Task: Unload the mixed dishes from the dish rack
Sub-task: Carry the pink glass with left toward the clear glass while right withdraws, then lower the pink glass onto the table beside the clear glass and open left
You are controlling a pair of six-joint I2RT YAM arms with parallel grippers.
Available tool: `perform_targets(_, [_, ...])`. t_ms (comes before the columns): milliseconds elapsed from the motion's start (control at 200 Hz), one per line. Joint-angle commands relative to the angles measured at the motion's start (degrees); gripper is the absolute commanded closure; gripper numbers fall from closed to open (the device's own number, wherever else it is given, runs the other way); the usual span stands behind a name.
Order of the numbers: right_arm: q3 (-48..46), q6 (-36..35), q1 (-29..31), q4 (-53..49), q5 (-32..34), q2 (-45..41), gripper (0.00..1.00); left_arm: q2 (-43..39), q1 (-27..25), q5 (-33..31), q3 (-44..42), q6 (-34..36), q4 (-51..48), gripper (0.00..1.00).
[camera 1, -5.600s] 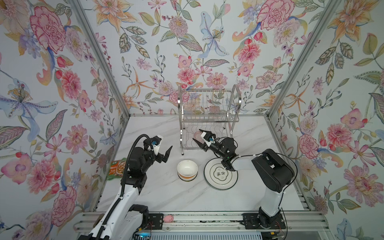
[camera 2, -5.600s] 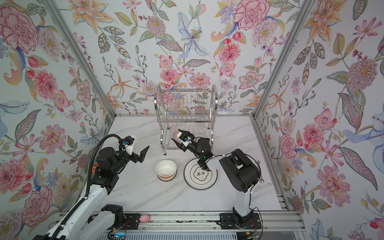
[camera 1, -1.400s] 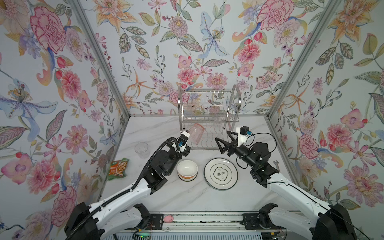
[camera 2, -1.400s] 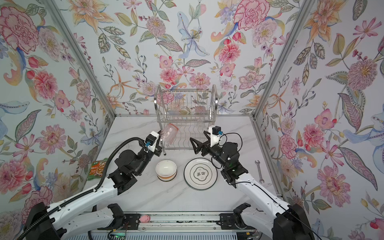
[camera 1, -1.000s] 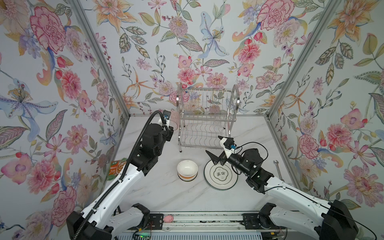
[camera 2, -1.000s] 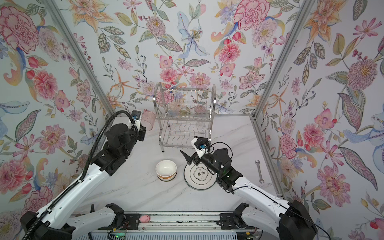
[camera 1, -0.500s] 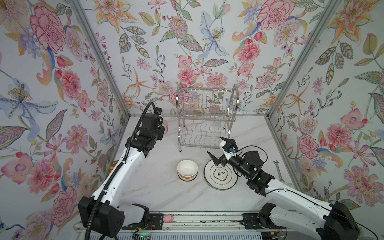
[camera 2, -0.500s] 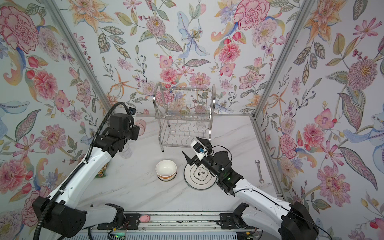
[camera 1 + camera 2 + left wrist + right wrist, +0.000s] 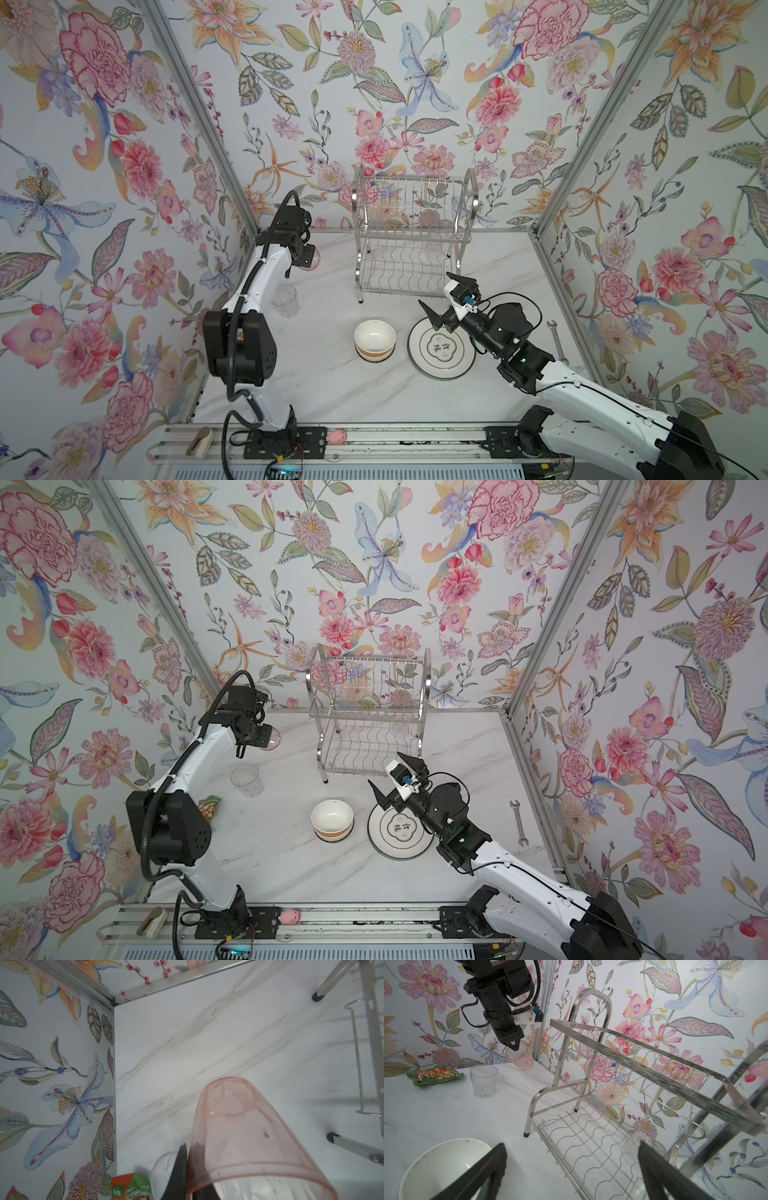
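Left tool [image 9: 188, 1159], clamped on the rim of the pink tumbler [image 9: 521, 1057], has swung it from the dish rack [image 9: 409, 232] to the worktop's [image 9: 332, 386] far left corner, beyond the clear tumbler [image 9: 483, 1081]; set-down is probably next. Tumbler: translucent, tapered, mouth up, tilted. Right tool [image 9: 437, 291] gapes empty beside the rack's lower shelf, where a faint clear glass [image 9: 631, 1148] seems to remain.

The wire dish rack [image 9: 409, 237] stands at 12 o'clock on the white table [image 9: 324, 386]. At its 9 o'clock, a pink cup [image 9: 315, 261] peeks out from under the left gripper [image 9: 306, 258]. A clear cup [image 9: 285, 299] stands at 8 o'clock. A bowl [image 9: 374, 337] sits at 6 o'clock, with a plate [image 9: 441, 348] at the bowl's 3 o'clock. The right gripper [image 9: 433, 286] hangs wide open over the plate's 12 o'clock edge.
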Motion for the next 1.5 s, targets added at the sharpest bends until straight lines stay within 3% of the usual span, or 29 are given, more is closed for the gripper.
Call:
perform_targets(0, [-0.8,1.1,0.3,-0.8,1.7,-1.5,0.01,7.3,1.9,1.7,8.6,3.5,-9.2,1.0])
perform_targets(130, [-0.8,1.6,0.3,-1.2,2.7,-2.1,0.01,15.1,2.4,3.1,16.6,4.2,-13.5,1.0])
perform_targets(355, [-1.1,2.8,0.4,-2.6,3.9,-3.1,0.01,21.9,3.7,2.8,21.9,4.9,-16.8,1.0])
perform_targets(686, [-0.6,2.4,0.6,-3.1,5.1,-3.1,0.01,24.0,6.5,3.6,23.4,5.2,-18.5,1.0])
perform_targets(1076, [0.4,3.0,1.0,-2.8,5.9,-1.7,0.01,26.5,7.0,3.4,24.1,5.0,-18.4,0.89])
perform_targets(1266, [0.6,2.9,1.2,-2.7,6.4,-1.7,0.01,27.2,7.3,3.4,24.9,4.8,-18.0,0.8])
perform_targets(1497, [0.2,2.8,1.5,-3.3,7.6,-2.8,0.01,27.5,7.4,3.6,27.3,3.5,-18.2,0.55])
